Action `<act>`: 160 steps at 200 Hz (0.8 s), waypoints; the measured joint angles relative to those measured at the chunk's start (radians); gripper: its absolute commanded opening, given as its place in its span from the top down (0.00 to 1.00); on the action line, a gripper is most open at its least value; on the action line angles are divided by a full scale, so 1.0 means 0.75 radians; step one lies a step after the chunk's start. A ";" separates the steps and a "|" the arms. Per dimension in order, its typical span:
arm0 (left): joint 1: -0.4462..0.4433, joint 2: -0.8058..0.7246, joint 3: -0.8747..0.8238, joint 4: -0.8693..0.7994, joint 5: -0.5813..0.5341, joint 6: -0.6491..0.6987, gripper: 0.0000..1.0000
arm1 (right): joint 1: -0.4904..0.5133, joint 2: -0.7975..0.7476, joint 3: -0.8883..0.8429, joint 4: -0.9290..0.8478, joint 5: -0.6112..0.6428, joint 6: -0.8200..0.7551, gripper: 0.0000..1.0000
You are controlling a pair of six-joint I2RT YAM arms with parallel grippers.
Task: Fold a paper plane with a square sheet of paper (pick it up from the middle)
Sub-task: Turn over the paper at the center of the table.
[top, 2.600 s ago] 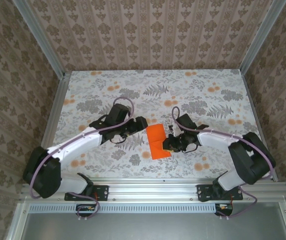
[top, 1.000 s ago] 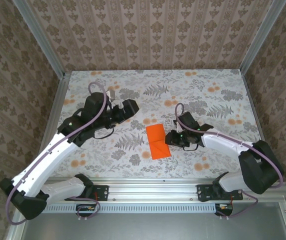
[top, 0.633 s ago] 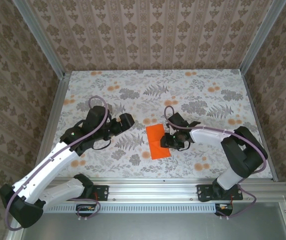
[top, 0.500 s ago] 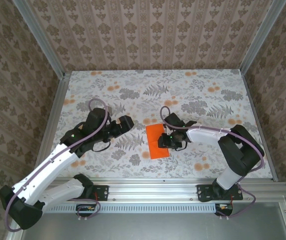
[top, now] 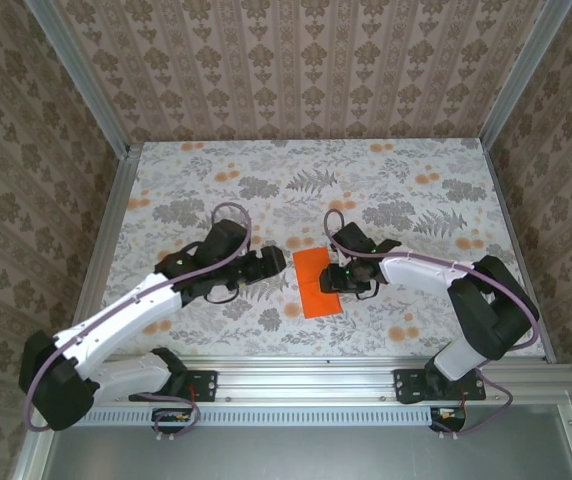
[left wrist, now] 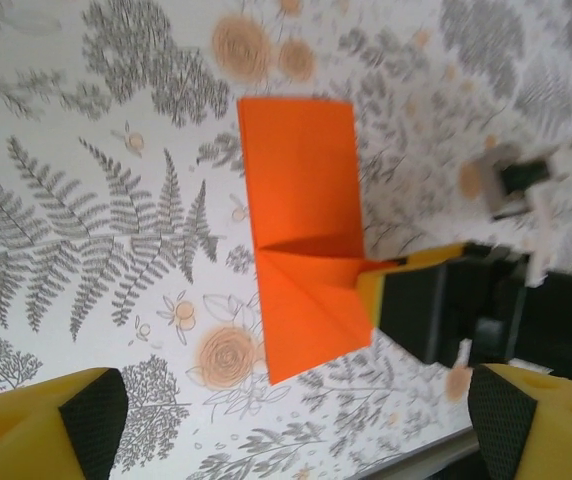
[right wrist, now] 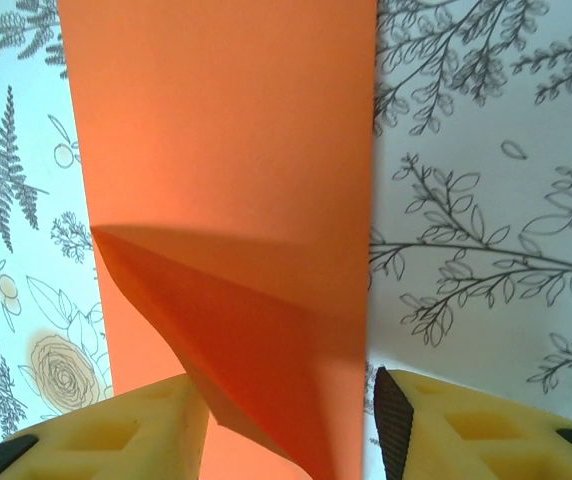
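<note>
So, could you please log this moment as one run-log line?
paper: partly folded | right gripper: open, astride paper's flap | left gripper: open, beside paper

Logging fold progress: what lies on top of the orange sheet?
A triangular flap of the orange sheet itself is folded over one end, with the open right gripper straddling it. The paper under the flap is hidden.

I see the square sheet of paper (top: 317, 283) lying flat on the floral worktop (top: 416, 210), about midway across and nearer the front edge. It is bright orange and folded into a narrow rectangle whose long side runs away from me. At its near end a triangular flap (right wrist: 256, 330) is creased diagonally, lifting slightly and shading the layer beneath.
</note>
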 measured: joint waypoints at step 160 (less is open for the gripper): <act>-0.101 0.302 -0.101 0.348 0.057 -0.056 0.33 | -0.084 0.037 -0.102 0.194 -0.206 0.021 0.54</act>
